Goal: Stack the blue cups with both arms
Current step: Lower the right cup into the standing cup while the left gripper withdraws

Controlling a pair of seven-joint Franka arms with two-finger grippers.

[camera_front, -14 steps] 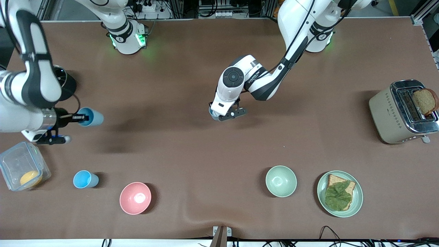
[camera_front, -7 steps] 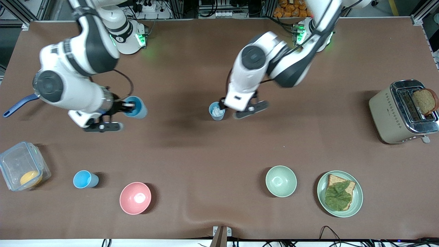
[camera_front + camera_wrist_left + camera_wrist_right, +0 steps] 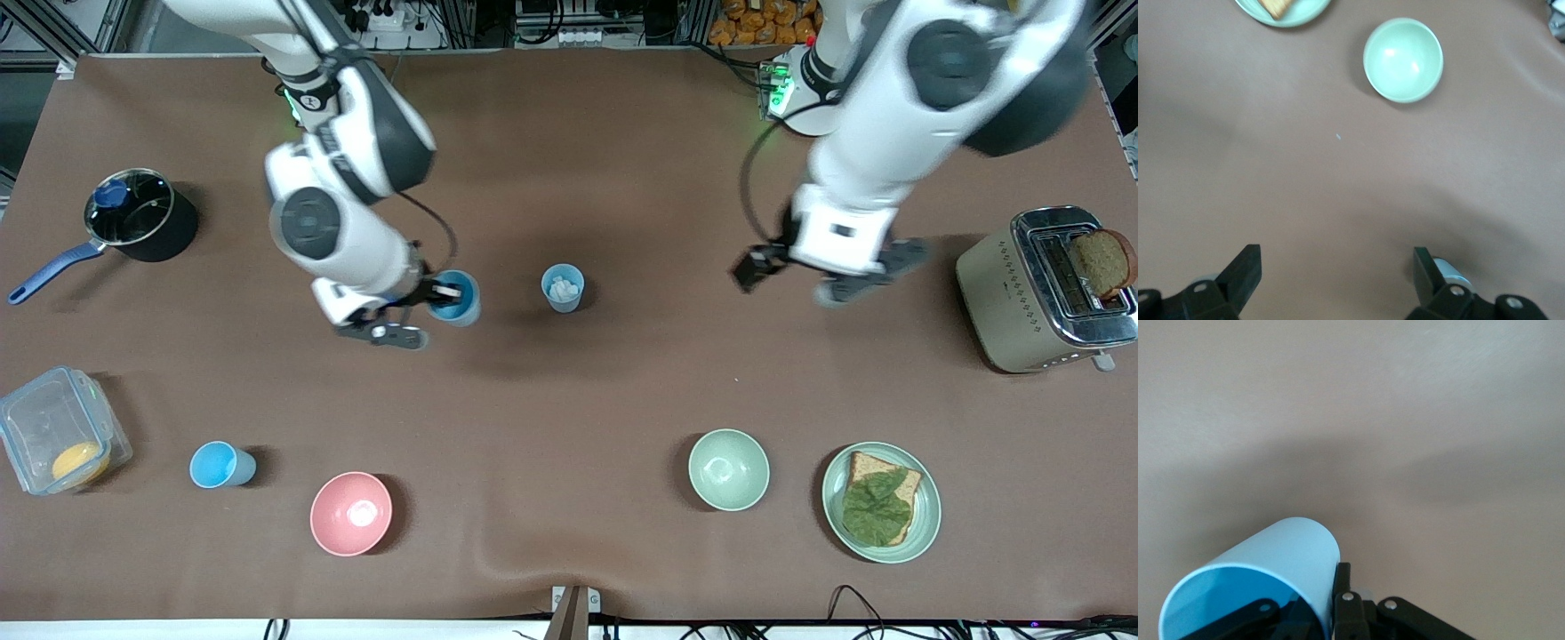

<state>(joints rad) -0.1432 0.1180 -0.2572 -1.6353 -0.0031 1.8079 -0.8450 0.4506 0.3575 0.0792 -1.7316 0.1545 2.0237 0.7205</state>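
Observation:
My right gripper (image 3: pixel 442 297) is shut on the wall of a bright sky-blue cup (image 3: pixel 455 298), one finger inside the rim and one outside. It holds the cup tilted above the table, just beside the grey-blue cup (image 3: pixel 563 287), toward the right arm's end. In the right wrist view the held cup (image 3: pixel 1281 557) fills the space at the gripper (image 3: pixel 1325 593). The grey-blue cup stands upright mid-table with something white inside. A second sky-blue cup (image 3: pixel 220 465) stands near the front camera. My left gripper (image 3: pixel 825 277) is open and empty over bare table near the toaster, its fingers spread wide in the left wrist view (image 3: pixel 1336 267).
A black pot (image 3: pixel 140 218) and a clear container (image 3: pixel 58 436) sit at the right arm's end. A pink bowl (image 3: pixel 350 513), a pale green bowl (image 3: pixel 728 468) (image 3: pixel 1403 60) and a plate with bread and lettuce (image 3: pixel 925 507) lie near the front camera. A toaster (image 3: pixel 996 284) stands at the left arm's end.
My right arm has carried the sky-blue cup from the right arm's end to beside the grey-blue cup. My left gripper let go of the grey-blue cup and swung away toward the toaster.

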